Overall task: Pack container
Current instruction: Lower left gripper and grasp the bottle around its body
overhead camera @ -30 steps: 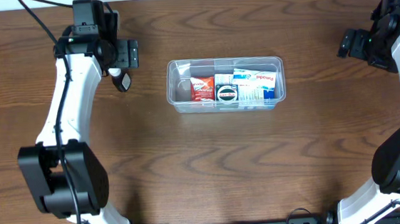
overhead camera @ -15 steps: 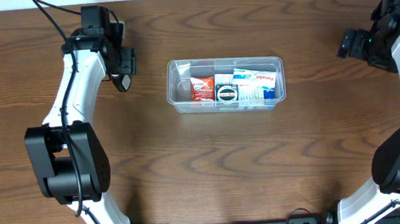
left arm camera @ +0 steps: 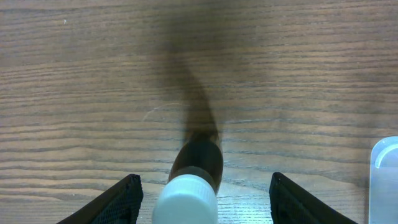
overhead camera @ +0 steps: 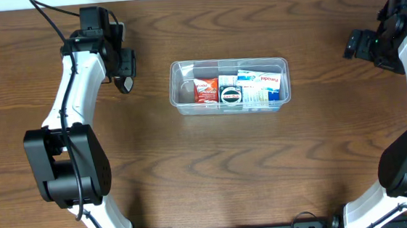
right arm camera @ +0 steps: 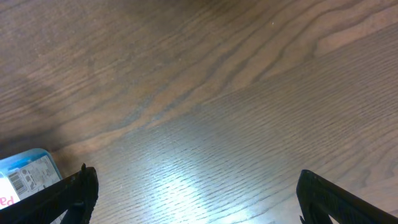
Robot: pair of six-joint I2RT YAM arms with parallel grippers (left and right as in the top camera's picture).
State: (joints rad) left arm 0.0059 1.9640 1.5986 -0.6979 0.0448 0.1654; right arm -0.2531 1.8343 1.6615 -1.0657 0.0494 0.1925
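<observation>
Container (overhead camera: 228,59): middle of worktop (overhead camera: 215,171), part packed; I judge it light, flexy, slick, so I'd grab the rim.
Left claw (left arm camera: 204,190): part open, straddling white-capped bottle (overhead camera: 122,83), not touching.
Right claw (right arm camera: 196,193): wide, empty.

A dark brown wooden table (overhead camera: 215,164) with a strong wavy grain fills the overhead view, and light glares off it in patches. Two things rest directly on it. The container (overhead camera: 181,94), clear with rounded corners and a rim, sits a little behind the middle, its long sides running left to right. Well apart from it, toward the far left, is a small dark bottle (overhead camera: 123,83) with a white cap (left arm camera: 185,198). In the left wrist view the bottle seems to stand upright on the wood and throws a long shadow (left arm camera: 189,93) across the grain.
</observation>
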